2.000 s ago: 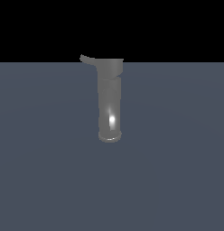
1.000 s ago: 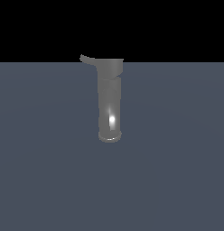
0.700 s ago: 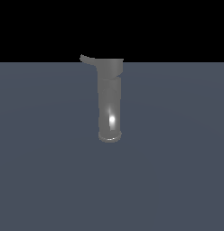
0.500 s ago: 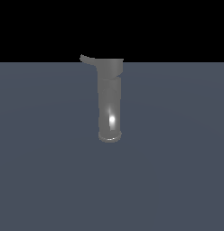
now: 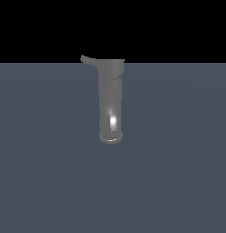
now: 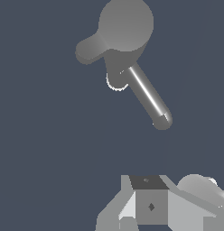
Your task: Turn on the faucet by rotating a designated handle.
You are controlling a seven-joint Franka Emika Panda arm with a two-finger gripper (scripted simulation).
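Note:
The faucet [image 5: 111,102] is a tall glossy grey cylinder standing upright on the dark floor, with a flared ring at its base. The handle [image 5: 86,59] is a thin curved lever sticking out of the wider top section toward the exterior view's left. From the wrist view I look down on the faucet's round top [image 6: 126,25], the stubby handle [image 6: 89,48] and a long shiny spout [image 6: 147,95]. Only part of my gripper [image 6: 150,194] shows at the picture's edge, well apart from the faucet and touching nothing. The exterior view does not show the gripper.
A flat dark blue-grey floor [image 5: 178,182] surrounds the faucet on all sides, under a black background. Nothing else stands on it.

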